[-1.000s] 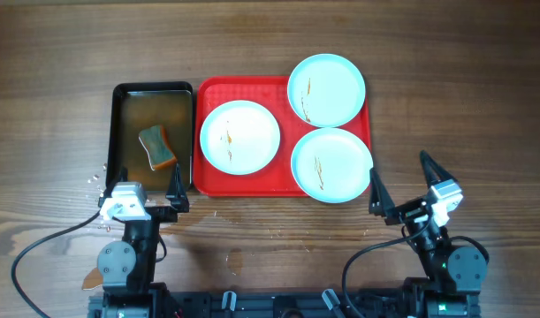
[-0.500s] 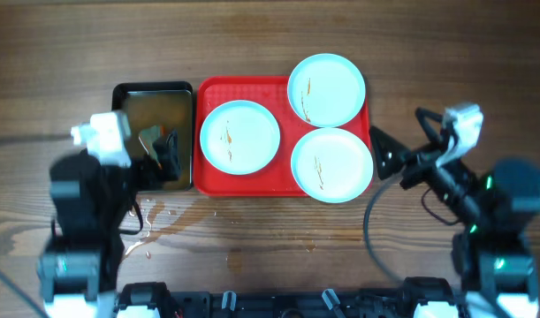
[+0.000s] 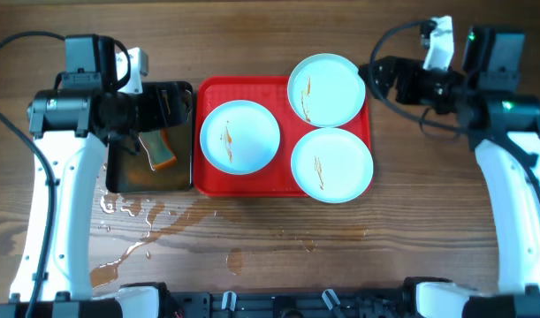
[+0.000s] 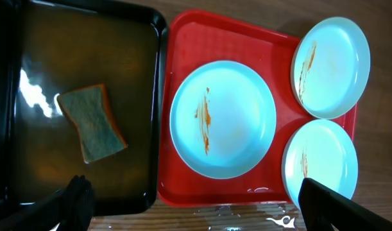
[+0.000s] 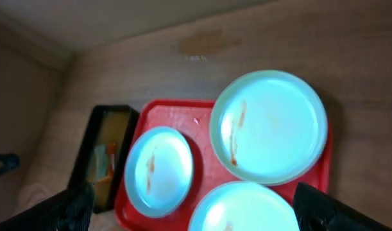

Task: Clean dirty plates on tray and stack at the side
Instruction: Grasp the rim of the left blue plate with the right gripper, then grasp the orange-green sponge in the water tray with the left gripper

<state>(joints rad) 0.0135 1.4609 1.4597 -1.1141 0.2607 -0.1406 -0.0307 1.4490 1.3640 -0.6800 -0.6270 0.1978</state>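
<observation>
The red tray (image 3: 261,88) lies mid-table, its long axis running left to right. Three plates sit on it face up: the left plate (image 3: 239,136), the far-right plate (image 3: 326,90) overlapping the far rim, and the near-right plate (image 3: 331,165). Each bears a thin orange-brown streak running roughly front to back. One black tray (image 4: 158,115) of brown water, just left, holds one sponge (image 3: 156,148). The left gripper (image 4: 192,192) and the right gripper (image 5: 192,192) each have jaws spread wide, holding nothing
</observation>
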